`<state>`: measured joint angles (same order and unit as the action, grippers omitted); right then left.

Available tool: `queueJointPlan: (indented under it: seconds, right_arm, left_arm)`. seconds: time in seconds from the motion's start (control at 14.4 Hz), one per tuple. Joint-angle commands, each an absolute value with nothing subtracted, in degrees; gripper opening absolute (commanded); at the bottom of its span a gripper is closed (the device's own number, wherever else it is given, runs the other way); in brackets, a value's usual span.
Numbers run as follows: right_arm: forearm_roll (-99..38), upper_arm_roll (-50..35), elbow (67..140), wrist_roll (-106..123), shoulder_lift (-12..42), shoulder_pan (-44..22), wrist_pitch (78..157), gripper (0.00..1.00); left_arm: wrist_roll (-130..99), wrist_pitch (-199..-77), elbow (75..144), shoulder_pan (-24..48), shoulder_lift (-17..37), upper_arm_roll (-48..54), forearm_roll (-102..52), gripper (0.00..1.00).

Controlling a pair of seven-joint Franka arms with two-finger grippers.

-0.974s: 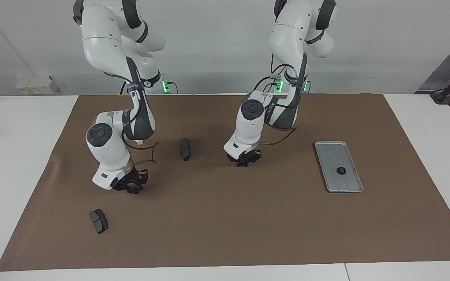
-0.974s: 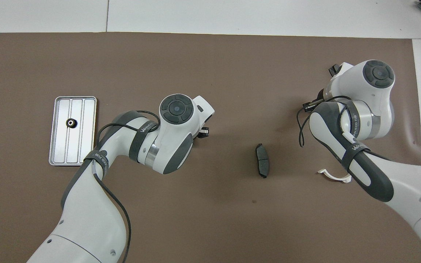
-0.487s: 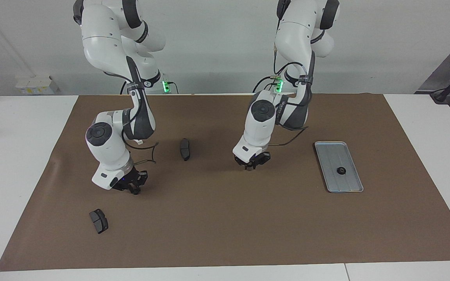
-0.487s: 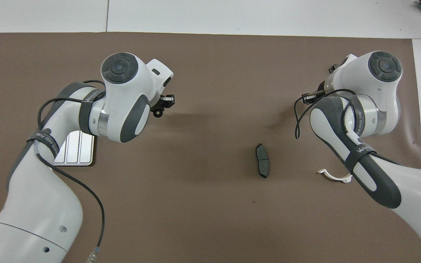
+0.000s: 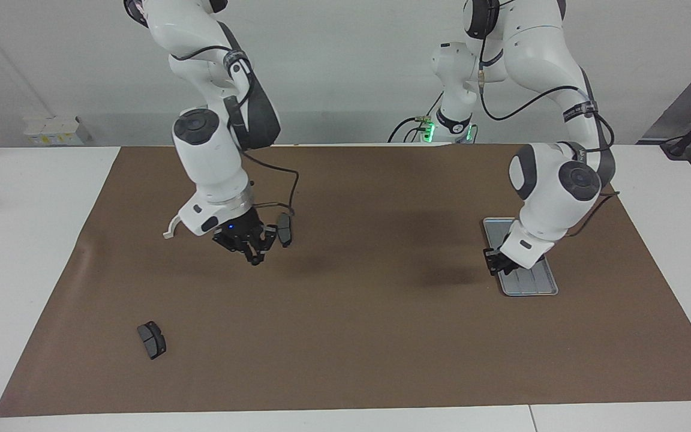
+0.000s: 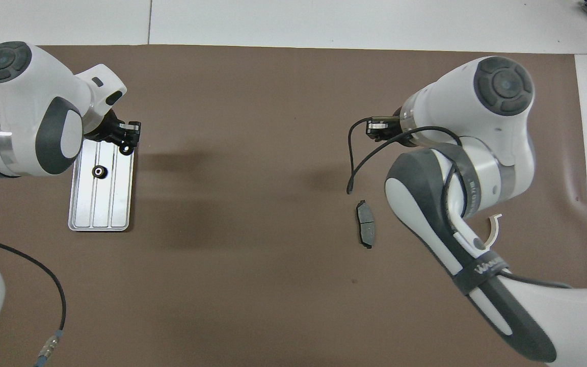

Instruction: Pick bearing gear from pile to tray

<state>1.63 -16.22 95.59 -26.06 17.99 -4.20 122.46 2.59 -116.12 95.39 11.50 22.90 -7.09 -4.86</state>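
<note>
Brown mat (image 5: 351, 336) covers white table (image 5: 27, 252), pale wall above. My left gripper (image 6: 126, 142) pinches small black gear (image 6: 126, 150) over tray (image 6: 115, 209) edge. My right gripper (image 5: 254, 249) shut, raised above mat.

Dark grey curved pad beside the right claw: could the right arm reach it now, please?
Probably yes, once opened: the right claw hangs shut beside the dark grey curved pad, nothing between them. The left claw, holding a small black gear over the flat silver-grey metal tray, is far off.
</note>
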Motion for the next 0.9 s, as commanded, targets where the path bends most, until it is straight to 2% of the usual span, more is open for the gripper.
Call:
queueJointPlan:
  seconds: [0.0, 0.21, 0.35, 0.42, 0.49, 0.56, 0.63, 0.7, 0.76, 0.83]
  right_arm:
    - [-0.95, -16.35, 94.83, -36.00, 21.78, -10.35, 128.56, 0.00]
    - [-2.02, -16.35, 95.19, -42.17, 25.65, -15.10, 136.04, 0.00]
    - [-1.85, -16.17, 95.36, -47.78, 31.35, -20.01, 145.84, 0.00]
    - [-1.32, -16.08, 95.36, -49.73, 33.29, -21.00, 148.94, 0.00]
    - [-1.14, -16.08, 95.54, -49.83, 33.75, -21.01, 149.32, 0.09]
    - [-1.06, -16.08, 96.49, -49.92, 33.75, -21.09, 149.33, 0.17]
    - [-1.05, -16.08, 97.98, -50.10, 33.66, -21.44, 149.76, 0.26]
    - [-0.88, -16.08, 99.39, -50.01, 33.58, -21.79, 149.77, 0.61]
    - [-0.88, -15.91, 99.58, -50.01, 33.40, -21.88, 149.24, 1.00]
    - [-0.70, -15.47, 99.41, -50.01, 33.05, -21.97, 148.89, 1.00]
  left_arm:
    - [9.91, -116.19, 103.86, 8.54, 18.03, -6.50, -5.10, 0.00]
    - [12.91, -116.63, 111.95, 7.65, 13.29, -6.59, -5.10, 0.00]
    - [13.27, -116.98, 115.82, 7.65, 11.17, -6.59, -5.10, 0.00]
    - [13.27, -116.98, 116.80, 7.73, 10.81, -6.59, -5.10, 0.08]
    - [13.27, -116.90, 117.15, 7.73, 10.55, -6.59, -5.10, 0.30]
    - [13.36, -116.98, 117.16, 7.73, 10.55, -6.59, -5.01, 0.57]
    - [13.36, -117.42, 116.98, 7.73, 10.63, -6.59, -5.01, 0.78]
    - [13.36, -118.47, 116.90, 7.73, 10.72, -6.59, -5.01, 0.93]
    - [13.45, -119.61, 116.81, 7.73, 10.81, -6.59, -5.01, 1.00]
    - [13.53, -120.32, 116.63, 7.73, 10.90, -6.59, -5.01, 1.00]
